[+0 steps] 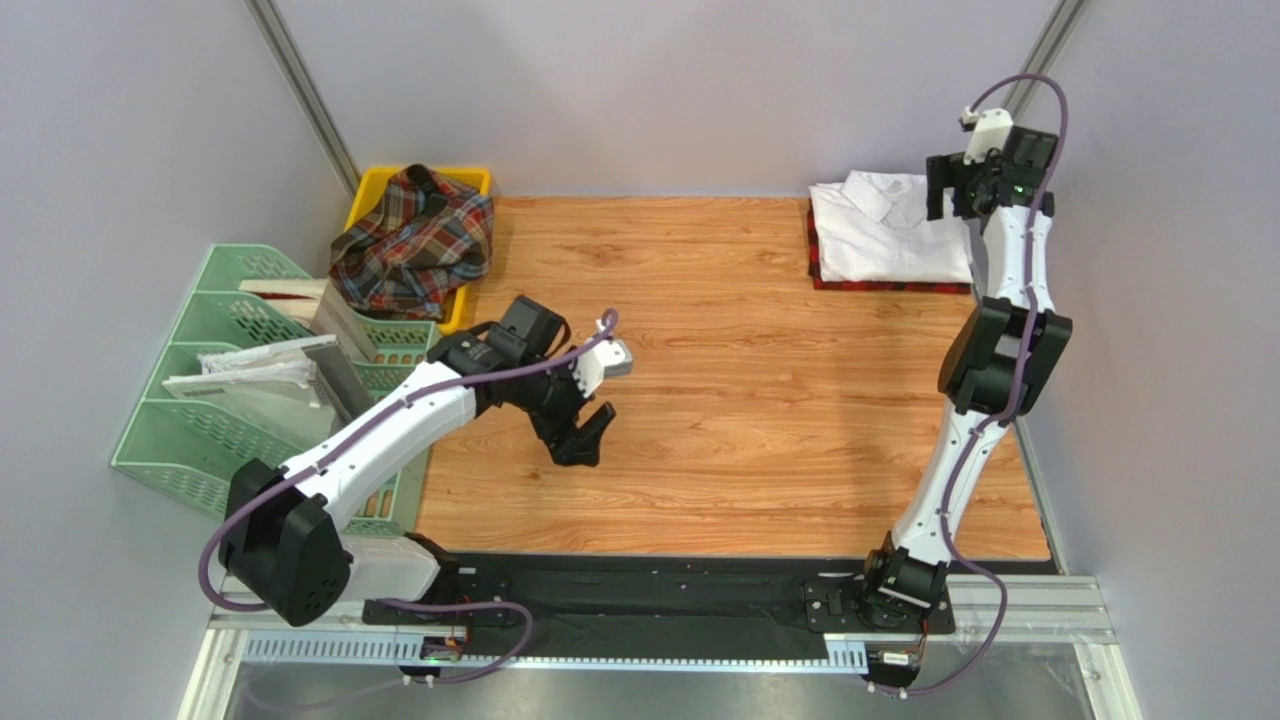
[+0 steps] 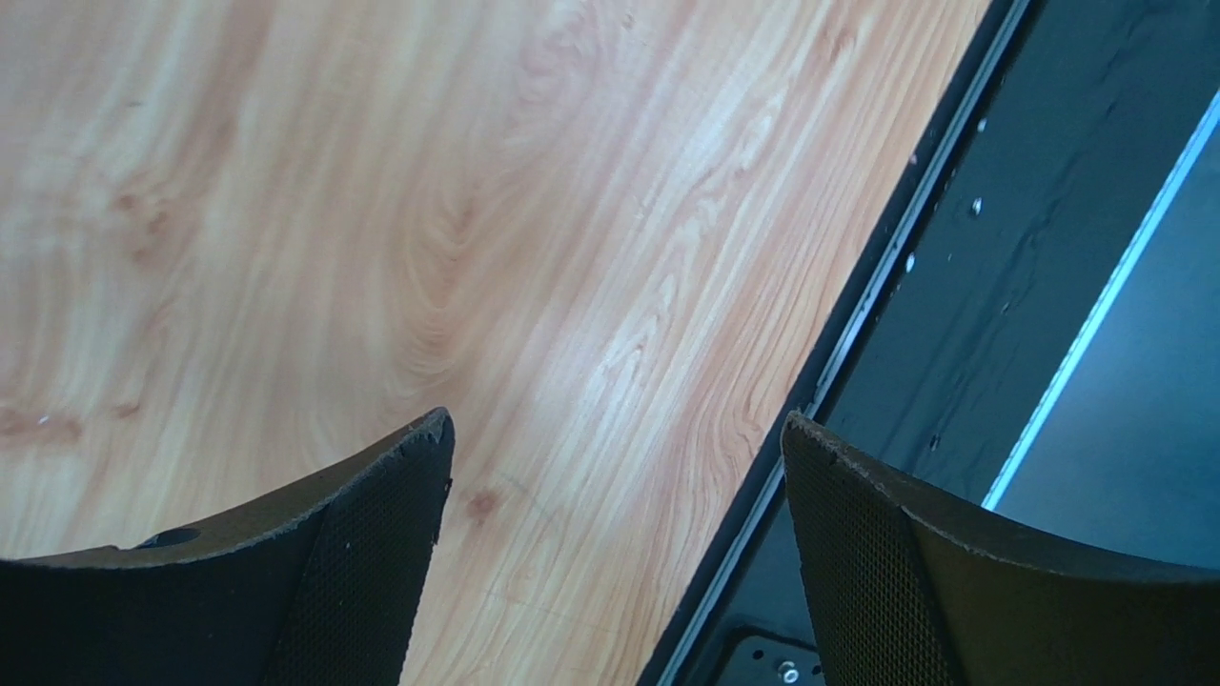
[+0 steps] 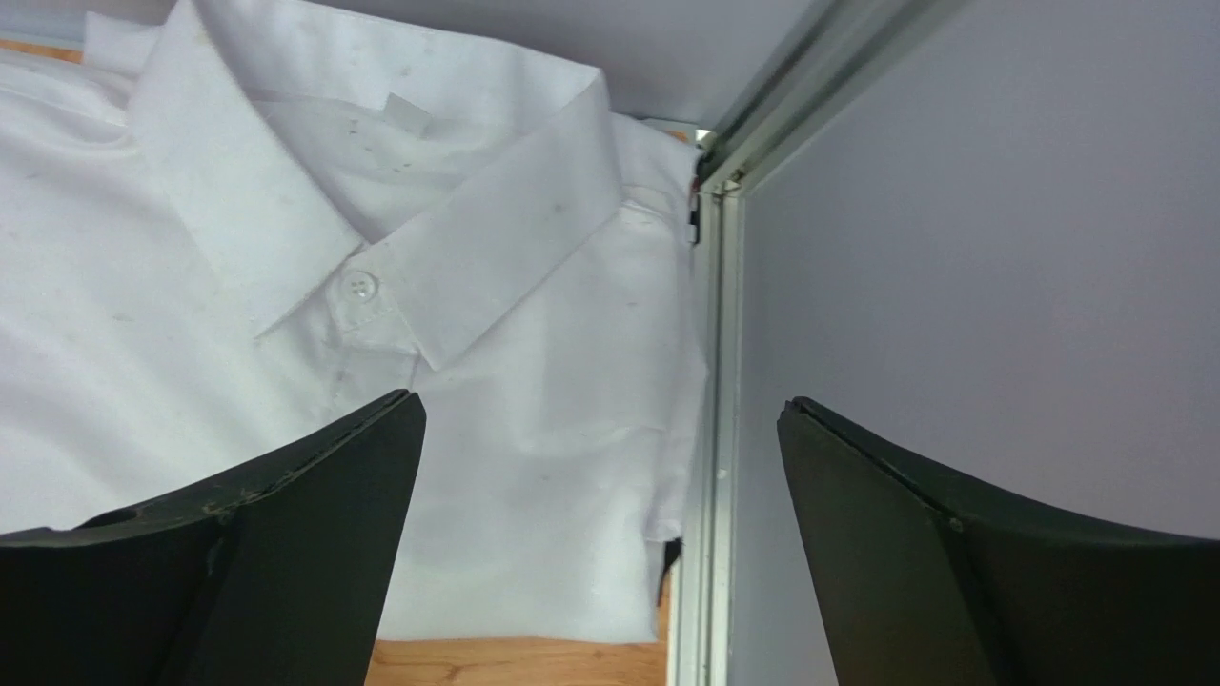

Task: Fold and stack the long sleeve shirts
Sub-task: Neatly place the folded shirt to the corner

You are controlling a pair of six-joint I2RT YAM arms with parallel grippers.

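Note:
A folded white shirt (image 1: 890,228) lies at the table's back right on top of a folded red-and-black checked shirt (image 1: 887,282), of which only the edge shows. A crumpled tartan shirt (image 1: 413,240) sits in the yellow bin (image 1: 469,183) at the back left. My left gripper (image 1: 586,435) is open and empty, raised over bare wood left of centre; in the left wrist view (image 2: 616,443) it is near the table's front edge. My right gripper (image 1: 974,183) is open and empty, raised above the white shirt's right edge. The white shirt's collar (image 3: 387,215) shows at the upper left of the right wrist view.
Green file trays (image 1: 241,375) with white paper sheets (image 1: 256,365) stand at the left, beside the yellow bin. A metal frame post (image 3: 709,429) and grey wall stand right of the shirt stack. A black base strip (image 1: 676,593) runs along the table's front.

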